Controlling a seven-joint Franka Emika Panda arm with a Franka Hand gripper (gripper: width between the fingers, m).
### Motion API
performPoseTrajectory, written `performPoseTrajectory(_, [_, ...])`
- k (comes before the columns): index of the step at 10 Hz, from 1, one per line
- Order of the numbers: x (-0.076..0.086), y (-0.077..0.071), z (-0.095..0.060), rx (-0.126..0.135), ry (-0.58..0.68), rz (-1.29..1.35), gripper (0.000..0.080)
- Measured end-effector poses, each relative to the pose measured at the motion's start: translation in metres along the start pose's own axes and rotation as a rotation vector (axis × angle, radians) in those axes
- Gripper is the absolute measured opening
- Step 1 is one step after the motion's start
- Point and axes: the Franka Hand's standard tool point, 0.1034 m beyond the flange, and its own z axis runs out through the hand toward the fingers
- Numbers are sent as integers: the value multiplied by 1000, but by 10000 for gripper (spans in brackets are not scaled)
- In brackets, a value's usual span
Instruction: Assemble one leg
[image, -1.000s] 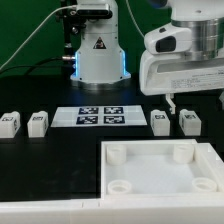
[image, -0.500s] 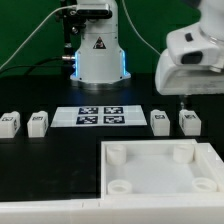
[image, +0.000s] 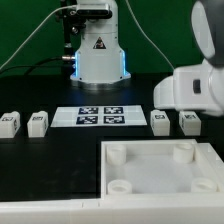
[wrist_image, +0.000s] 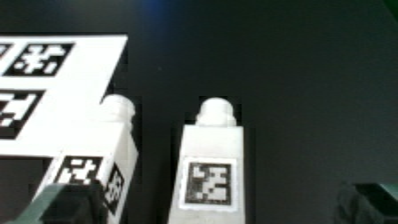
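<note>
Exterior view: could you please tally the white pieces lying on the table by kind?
legs: 4
white panel: 1
marker board: 1
Total: 6

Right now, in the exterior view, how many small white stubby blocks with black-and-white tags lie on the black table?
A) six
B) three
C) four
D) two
C: the left pair of leg blocks lies to the exterior view's left of the flat white marker board, and the right pair of leg blocks lies to its right.
</note>
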Motion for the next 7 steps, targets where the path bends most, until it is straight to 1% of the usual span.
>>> performPoseTrajectory(1, [9, -3, -7, 12, 52, -1, 649])
performPoseTrajectory(2, [5, -3, -5, 8, 54, -1, 649])
performPoseTrajectory(3, [10, -9, 10, 5, 64, 11, 649])
performPoseTrajectory(4, [10, -12, 21, -3, 67, 7, 649])
performPoseTrajectory(5, [12, -13, 23, -3, 85, 6, 649])
performPoseTrajectory(7, [16, -14, 22, 4, 140, 3, 649])
